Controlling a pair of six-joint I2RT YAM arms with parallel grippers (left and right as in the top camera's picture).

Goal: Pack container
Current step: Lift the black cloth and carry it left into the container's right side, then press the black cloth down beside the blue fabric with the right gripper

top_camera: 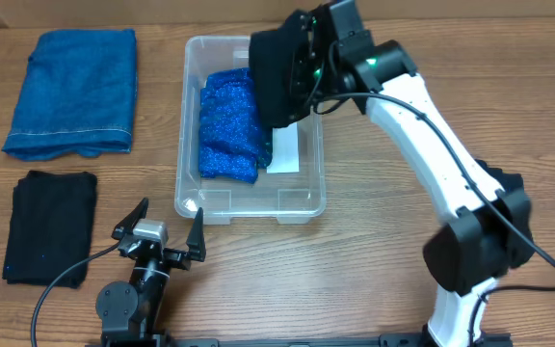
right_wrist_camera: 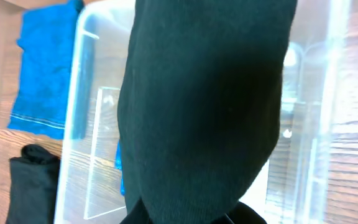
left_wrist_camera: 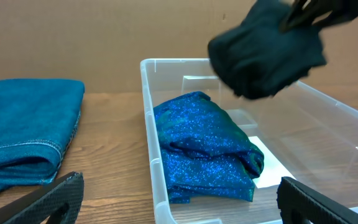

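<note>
The container (top_camera: 249, 204), a clear plastic bin, sits on the bench (top_camera: 374, 289) about mid-width, with its long sides running away from the arm bases. A white label (top_camera: 284, 154) shows through the floor on the right side. Inside, a folded sparkly blue cloth (top_camera: 229, 135) lies on the floor against the left wall and fills roughly the left half. The right half is bare apart from the label. The right arm (top_camera: 422, 135) reaches in from the near right, over the bin's far right part. The right jaws are clenched on a bunched black cloth (top_camera: 276, 82), which hangs from them above the bin. In the left wrist view there is a gap between this cloth and the sparkly one below it. The fingertips themselves are buried in the fabric. The left jaws are released, spread wide and empty, well above the bench just before the container's near left corner and pointing toward it. Two items lie on the bench left of the bin, apart from each other and from the container. At the far left is a folded blue towel (top_camera: 73, 92). Nearer is a folded black garment (top_camera: 51, 226).
</note>
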